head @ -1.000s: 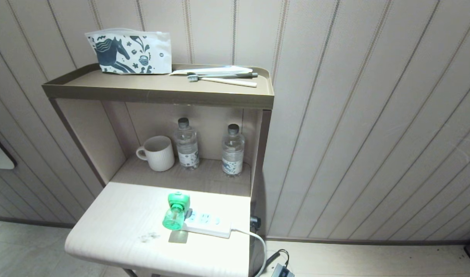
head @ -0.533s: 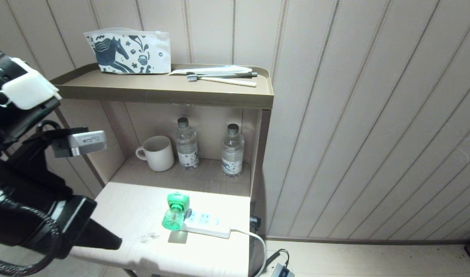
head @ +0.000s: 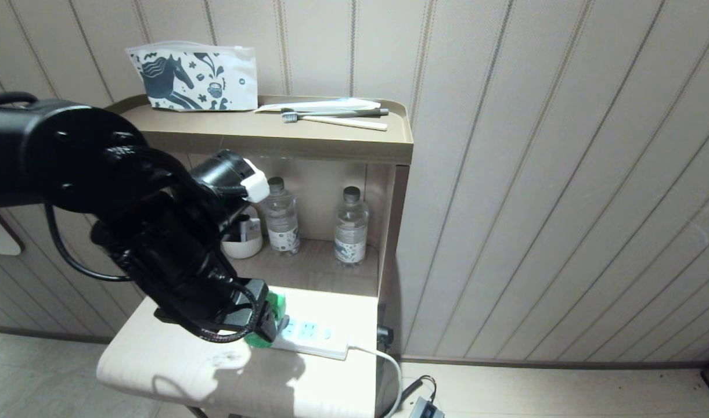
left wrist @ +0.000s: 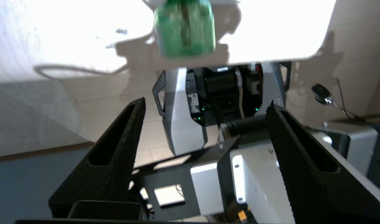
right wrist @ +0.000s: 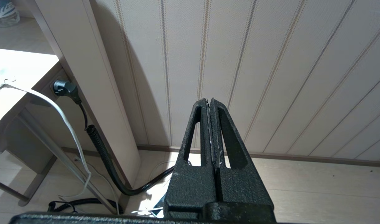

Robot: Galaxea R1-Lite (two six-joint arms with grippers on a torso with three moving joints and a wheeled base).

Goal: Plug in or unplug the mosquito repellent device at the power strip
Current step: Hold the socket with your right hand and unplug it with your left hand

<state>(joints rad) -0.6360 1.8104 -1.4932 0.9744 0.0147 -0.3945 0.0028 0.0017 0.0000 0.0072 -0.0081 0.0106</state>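
Observation:
The mosquito repellent device (head: 277, 306), green with a translucent bottle, is plugged into the left end of the white power strip (head: 315, 337) on the pale tabletop (head: 157, 355). My black left arm (head: 174, 244) reaches over the table and its wrist covers most of the device. In the left wrist view the left gripper (left wrist: 207, 102) is open with nothing between its fingers, and the green bottle (left wrist: 184, 29) lies beyond the fingertips, apart from them. My right gripper (right wrist: 209, 100) is shut, parked low and facing the panelled wall.
Two water bottles (head: 281, 217) (head: 350, 229) and a white mug (head: 242, 248) stand in the niche behind the table. A printed pouch (head: 194, 78) and toothbrushes (head: 331, 119) lie on the top shelf. The strip's white cord (head: 383, 357) drops off the table's right edge.
The left arm swung in from the left edge of the head view to above the device, now covering most of it and the mug. The device and strip have not moved.

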